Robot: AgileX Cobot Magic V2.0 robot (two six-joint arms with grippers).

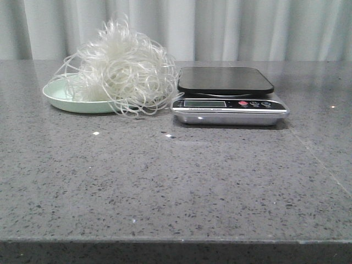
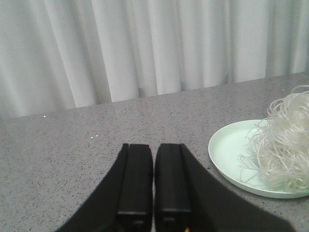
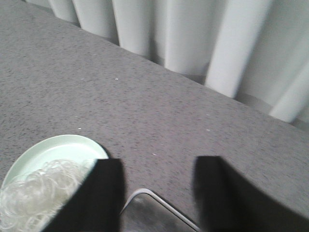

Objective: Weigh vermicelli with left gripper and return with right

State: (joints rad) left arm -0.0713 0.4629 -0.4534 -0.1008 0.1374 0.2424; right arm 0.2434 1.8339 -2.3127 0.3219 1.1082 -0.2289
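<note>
Whitish tangled vermicelli (image 1: 122, 69) sits heaped on the pale green round plate (image 1: 59, 96), beside the black-topped scale (image 1: 226, 82) on the grey speckled tabletop (image 1: 176, 181); left pincer (image 2: 153, 186) clenched empty, right pincer (image 3: 157, 191) spread wide.

scale (image 1: 230, 96) display, label illegible

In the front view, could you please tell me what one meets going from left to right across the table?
Pale green plate → vermicelli heaped on it and spilling over its right rim → kitchen scale, with its dark platform empty.
</note>
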